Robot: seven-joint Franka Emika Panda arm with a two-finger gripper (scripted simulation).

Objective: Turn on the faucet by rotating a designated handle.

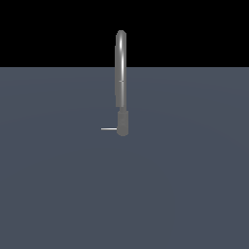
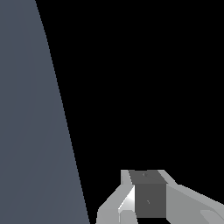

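Exterior view: bring the pincer (image 2: 148,199), state unclear, to the handle (image 1: 109,129) left of the faucet (image 1: 121,82), then push sideways.

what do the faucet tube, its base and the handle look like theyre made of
Faucet: looks like polished grey metal, with a bright highlight streak along the tube. Base: darker, duller grey, possibly matte metal; hard to tell. Handle: thin pale rod, likely light metal, too small to judge.
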